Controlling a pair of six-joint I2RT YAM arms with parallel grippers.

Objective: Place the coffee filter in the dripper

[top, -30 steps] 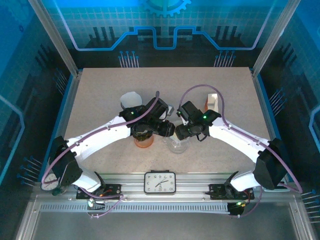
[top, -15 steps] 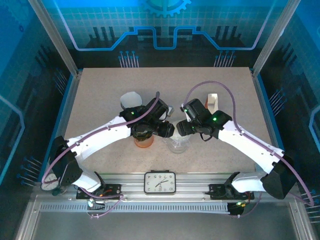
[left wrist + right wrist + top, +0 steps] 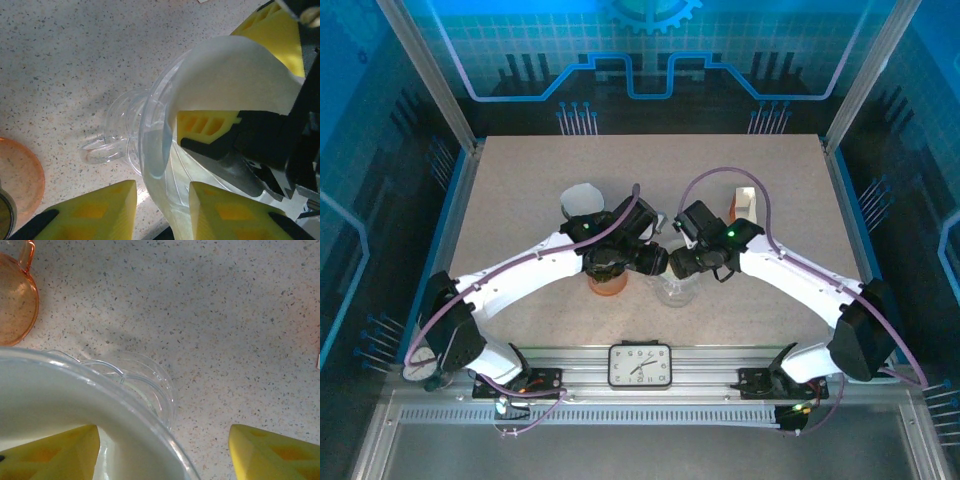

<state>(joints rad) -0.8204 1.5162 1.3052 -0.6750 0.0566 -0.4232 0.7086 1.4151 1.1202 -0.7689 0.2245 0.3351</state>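
The clear plastic dripper [image 3: 150, 130] stands on the speckled table, near the middle [image 3: 675, 292]. The white paper coffee filter [image 3: 235, 75] lies inside its cone, one edge standing above the rim. My left gripper [image 3: 162, 185] is partly closed on the dripper, its yellow fingers on either side of the cone's wall low down. My right gripper [image 3: 164, 435] is open wide over the dripper. One of its yellow fingers [image 3: 207, 125] reaches inside the filter and the other stays outside over bare table. In the right wrist view the dripper's rim [image 3: 125, 410] and the filter [image 3: 50, 395] sit close below.
An orange translucent cup [image 3: 607, 285] stands just left of the dripper, under the left arm. A white stack of filters [image 3: 582, 198] lies behind the left gripper. A white box [image 3: 745, 203] is at the back right, and a clock [image 3: 640, 365] sits at the near edge.
Half a second ago the right gripper had drawn slightly up and to the right; it is back over the dripper now. The left arm has held still.
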